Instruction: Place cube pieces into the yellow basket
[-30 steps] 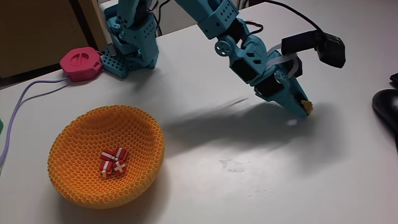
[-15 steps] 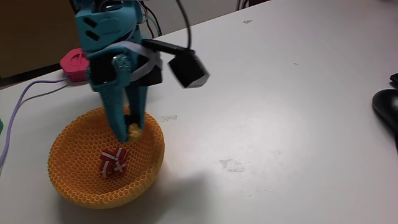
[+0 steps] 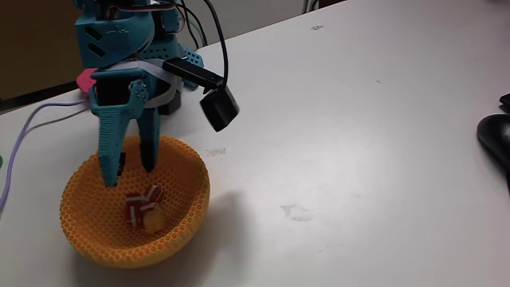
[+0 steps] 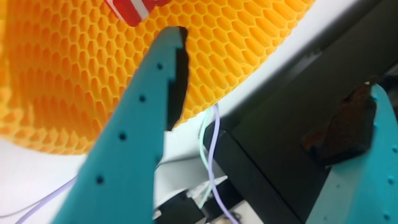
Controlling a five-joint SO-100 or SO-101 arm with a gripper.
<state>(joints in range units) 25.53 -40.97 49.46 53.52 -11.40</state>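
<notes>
Gripper (image 3: 130, 171) hangs over the yellow basket (image 3: 88, 239) with its 2 fingers apart, holding nothing. Red cube pieces (image 3: 139, 204) and the yellow-orange cube (image 3: 156, 218) lie inside the basket.

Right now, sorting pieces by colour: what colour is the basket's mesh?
Yellow-orange basket; clearest in the fixed view.

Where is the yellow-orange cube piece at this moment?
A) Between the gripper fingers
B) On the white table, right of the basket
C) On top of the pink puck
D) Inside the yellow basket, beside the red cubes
D: in the fixed view the yellow-orange cube lies in the yellow basket next to the red cubes, under the open gripper.
</notes>
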